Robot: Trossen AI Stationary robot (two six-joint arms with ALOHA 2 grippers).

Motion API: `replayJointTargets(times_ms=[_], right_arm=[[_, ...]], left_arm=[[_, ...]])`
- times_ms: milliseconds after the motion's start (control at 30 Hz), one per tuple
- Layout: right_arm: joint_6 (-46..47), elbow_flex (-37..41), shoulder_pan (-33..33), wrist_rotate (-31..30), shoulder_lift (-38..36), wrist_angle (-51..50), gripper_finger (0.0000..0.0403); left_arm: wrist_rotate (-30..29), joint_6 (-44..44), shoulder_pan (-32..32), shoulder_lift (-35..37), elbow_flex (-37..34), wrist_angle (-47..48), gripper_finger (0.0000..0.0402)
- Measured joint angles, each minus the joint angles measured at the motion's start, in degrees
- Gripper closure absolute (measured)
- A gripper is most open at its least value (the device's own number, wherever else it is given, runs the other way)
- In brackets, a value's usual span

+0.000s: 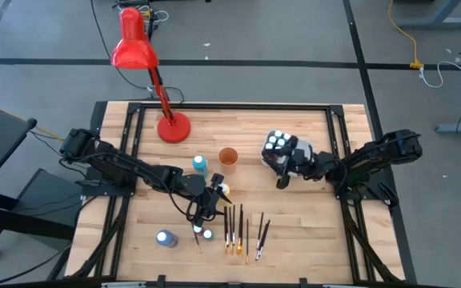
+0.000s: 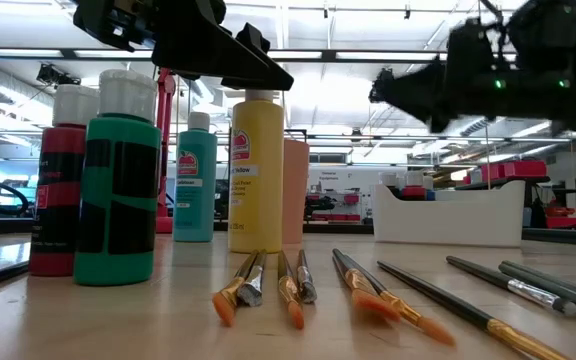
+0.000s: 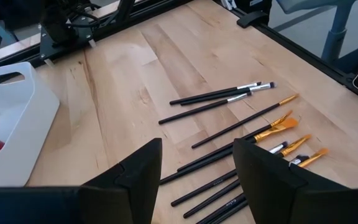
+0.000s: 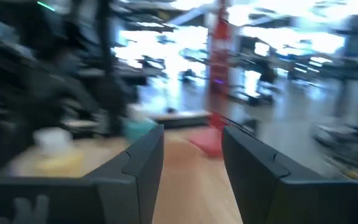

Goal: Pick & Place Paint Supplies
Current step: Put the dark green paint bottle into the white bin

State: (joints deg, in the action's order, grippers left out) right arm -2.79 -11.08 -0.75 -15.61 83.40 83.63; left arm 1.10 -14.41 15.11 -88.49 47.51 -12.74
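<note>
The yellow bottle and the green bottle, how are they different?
The yellow bottle stands farther back, just behind the brushes; the green bottle stands nearer, off to the side. The green bottle has a dark label and a white cap, while the yellow bottle's cap is partly hidden. Both stand upright.

Red lamp [image 1: 138,48], orange cup [image 1: 228,157], white tub [image 2: 450,214], yellow bottle [image 2: 255,170], orange-tipped black brushes [image 3: 241,124]
</note>
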Motion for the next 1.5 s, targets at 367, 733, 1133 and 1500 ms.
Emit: replayJointTargets(times_ms=[367,733,1133,1500], right_arm=[[-5.09,-21.16,-5.91,13.05,0.02,-31.9,0.0236],[-4.26,-25.74,-8.9,12.01,0.02,-39.99,0.0236],[-5.85,-25.76,-8.86,12.06,0.02,-40.48,0.0236],[-8.22,-25.81,-8.84,12.02,0.02,-39.89,0.0236]], left_arm=[[-0.07,-3.32,0.89,0.79,-0.06,-0.2,0.0207],[3.08,3.11,4.69,11.35,0.09,7.79,0.0243],[1.86,22.35,8.43,7.17,-0.01,10.82,0.022],[5.29,22.18,10.98,3.96,-0.02,9.66,0.0185]])
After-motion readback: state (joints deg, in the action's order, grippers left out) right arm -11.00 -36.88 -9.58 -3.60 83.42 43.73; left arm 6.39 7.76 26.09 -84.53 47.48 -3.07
